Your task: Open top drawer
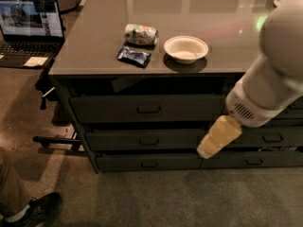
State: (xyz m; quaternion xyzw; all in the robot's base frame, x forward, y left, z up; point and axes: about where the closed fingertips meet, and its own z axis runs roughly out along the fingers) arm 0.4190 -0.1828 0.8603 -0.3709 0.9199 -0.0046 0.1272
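where the grey carpet lies nearest, a black shoe [40, 207] under a brown trouser leg shows at lower left. the pale yellow gripper [209, 147] on the white robot arm [267, 86] hangs before the lower grey drawers [118, 140], apart from them; whether it is clenched or released cannot be told. up and left of it, the wide dark grey top drawer [104, 109] with its small loop pull [148, 109] looks shut under the grey countertop [94, 37]. there rest a white round bowl [185, 48], a dark blue packet [134, 56] and a green-white can [141, 34]. far left glows an open laptop [31, 22].
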